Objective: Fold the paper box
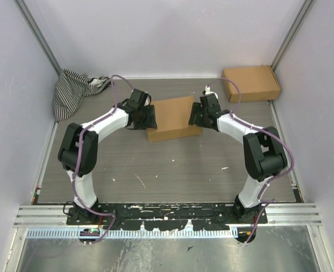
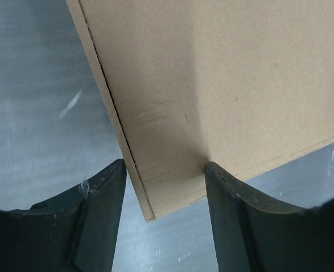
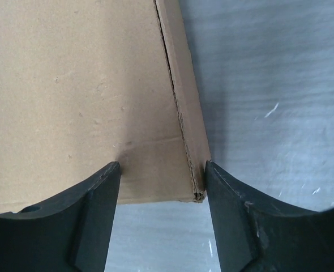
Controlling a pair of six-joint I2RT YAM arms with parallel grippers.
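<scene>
The paper box (image 1: 172,118) is a brown cardboard box folded shut, lying in the middle of the table. My left gripper (image 1: 150,118) is at its left end and my right gripper (image 1: 195,115) at its right end. In the left wrist view the gripper (image 2: 164,165) is open, and a corner of the box (image 2: 212,85) reaches between the fingers (image 2: 102,215). In the right wrist view the gripper (image 3: 161,165) is open around the other near corner of the box (image 3: 76,85). Its right finger (image 3: 235,215) is against the box's side wall.
A second, ready-assembled brown cardboard box (image 1: 251,83) stands at the back right. A striped black-and-white cloth (image 1: 73,90) lies bunched at the back left. White walls close in the table on three sides.
</scene>
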